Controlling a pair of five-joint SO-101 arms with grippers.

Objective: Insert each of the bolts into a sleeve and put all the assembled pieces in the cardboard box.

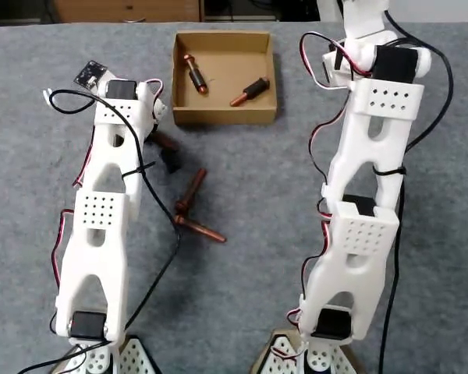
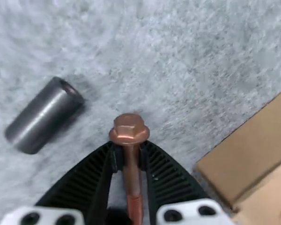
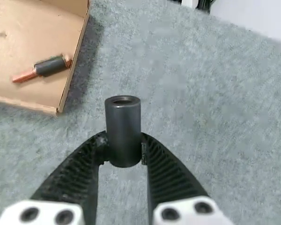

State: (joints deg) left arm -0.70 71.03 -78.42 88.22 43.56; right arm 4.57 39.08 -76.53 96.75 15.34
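My left gripper (image 2: 129, 149) is shut on the shank of a copper bolt (image 2: 129, 132), whose hex head sticks out past the fingertips, just above the grey mat. A loose dark sleeve (image 2: 43, 115) lies on its side close by, also seen as the sleeve (image 1: 171, 160) beside that arm's tip. My right gripper (image 3: 123, 141) is shut on another dark sleeve (image 3: 123, 126), held upright with its bore open, over the mat to the right of the cardboard box (image 1: 224, 115). Inside the box lie two assembled pieces (image 1: 195, 75) (image 1: 251, 90).
Two loose copper bolts (image 1: 192, 189) (image 1: 200, 228) lie touching in the middle of the mat, between the arms. A corner of the box (image 2: 253, 154) is close to my left gripper. Red and black cables hang along both arms.
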